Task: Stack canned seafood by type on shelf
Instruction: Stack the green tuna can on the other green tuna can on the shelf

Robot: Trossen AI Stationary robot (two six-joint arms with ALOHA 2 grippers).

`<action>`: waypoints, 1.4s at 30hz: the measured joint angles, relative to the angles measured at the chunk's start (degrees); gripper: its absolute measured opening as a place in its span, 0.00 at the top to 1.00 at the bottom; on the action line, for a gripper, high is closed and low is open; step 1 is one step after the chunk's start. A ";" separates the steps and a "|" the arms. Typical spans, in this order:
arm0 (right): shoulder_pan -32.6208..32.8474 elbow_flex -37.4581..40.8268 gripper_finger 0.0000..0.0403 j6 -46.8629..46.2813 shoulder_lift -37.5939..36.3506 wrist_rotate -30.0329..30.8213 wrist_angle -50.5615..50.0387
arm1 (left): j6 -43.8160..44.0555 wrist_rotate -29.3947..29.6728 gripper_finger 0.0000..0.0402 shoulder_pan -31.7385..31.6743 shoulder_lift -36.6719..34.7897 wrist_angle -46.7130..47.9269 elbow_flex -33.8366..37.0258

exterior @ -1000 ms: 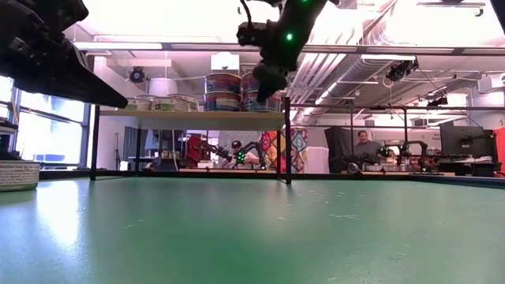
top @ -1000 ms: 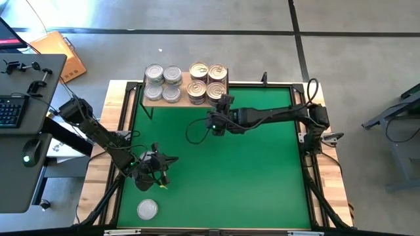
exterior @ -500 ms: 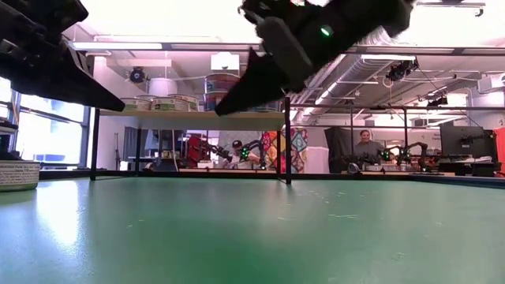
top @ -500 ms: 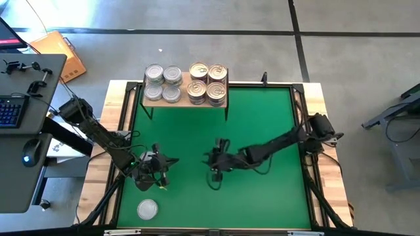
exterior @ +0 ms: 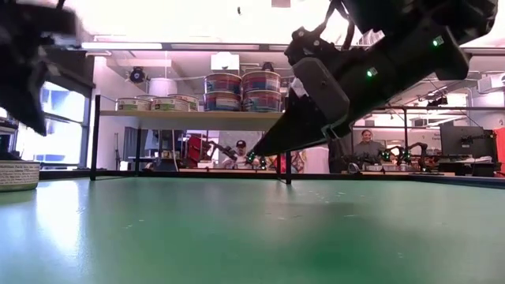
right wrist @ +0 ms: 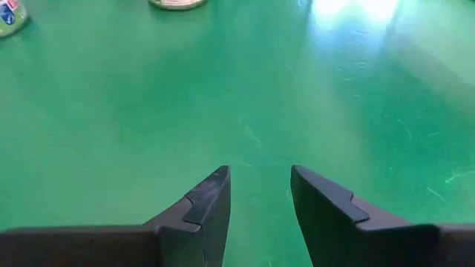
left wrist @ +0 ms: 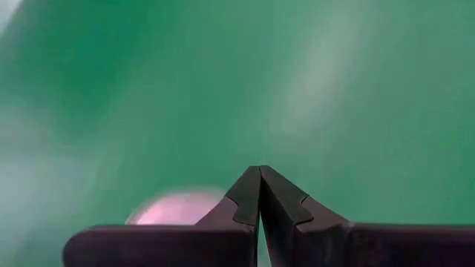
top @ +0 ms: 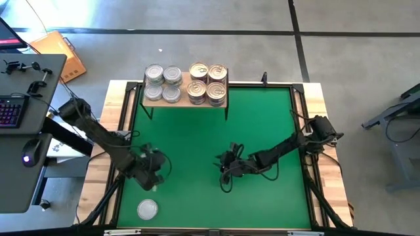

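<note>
The shelf (top: 185, 99) stands at the mat's far edge. It carries silver-lidded cans (top: 163, 83) on its left half and gold-lidded cans (top: 208, 82) on its right, the gold ones two high in the low view (exterior: 242, 90). One silver-lidded can (top: 147, 209) rests on its base near the mat's near-left corner (exterior: 16, 175). My left gripper (left wrist: 260, 170) is shut and empty above the mat just beyond that can (left wrist: 174, 209). My right gripper (right wrist: 258, 178) is open and empty, low over the middle of the mat (top: 224, 172).
The green mat (top: 262, 124) is bare between the shelf and the two grippers. A can's rim (right wrist: 177, 3) shows far ahead of my right gripper. A desk with a keyboard stands left of the table. People sit in the room behind.
My right gripper has drawn back from the shelf's gold cans toward the near edge and come down low over the mat's middle. My left gripper has swung round and tipped down toward a can at the near left.
</note>
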State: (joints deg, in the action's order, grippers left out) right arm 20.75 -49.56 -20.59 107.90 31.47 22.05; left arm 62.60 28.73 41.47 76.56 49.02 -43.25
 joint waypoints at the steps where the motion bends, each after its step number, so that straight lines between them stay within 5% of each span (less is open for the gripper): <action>1: 0.00 0.00 0.67 0.07 0.00 0.01 0.09 | 3.61 -2.17 1.00 0.37 -0.01 4.21 -0.41; 6: -0.23 -0.02 0.67 1.42 0.00 0.01 0.33 | 17.01 -15.46 1.00 2.87 0.03 10.97 3.11; 9: -0.50 -0.04 0.67 1.51 0.00 0.01 0.37 | 22.19 -18.05 1.00 4.01 -0.38 9.61 5.82; 16: -0.87 -0.07 0.67 3.47 0.00 0.03 1.99 | 25.92 -11.91 1.00 4.57 -0.30 6.68 7.00; 22: -1.31 -0.09 0.67 4.62 0.00 0.03 5.78 | 17.73 -7.40 1.00 0.75 -0.03 1.42 7.39; 33: -1.31 -0.09 0.67 3.86 0.01 -0.07 5.60 | 8.68 -9.37 1.00 0.10 0.15 0.91 -0.93; 37: -1.11 -0.09 0.67 2.15 0.00 -0.25 4.82 | 13.06 -6.36 1.00 3.34 0.26 3.06 -1.91; 42: -1.05 -0.09 0.67 1.60 0.02 -0.34 3.61 | 26.99 -10.10 1.00 7.12 0.20 7.60 1.39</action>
State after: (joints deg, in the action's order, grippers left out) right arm 19.70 -49.65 -18.99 107.92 31.14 25.66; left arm 89.59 18.63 48.58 76.76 56.62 -41.86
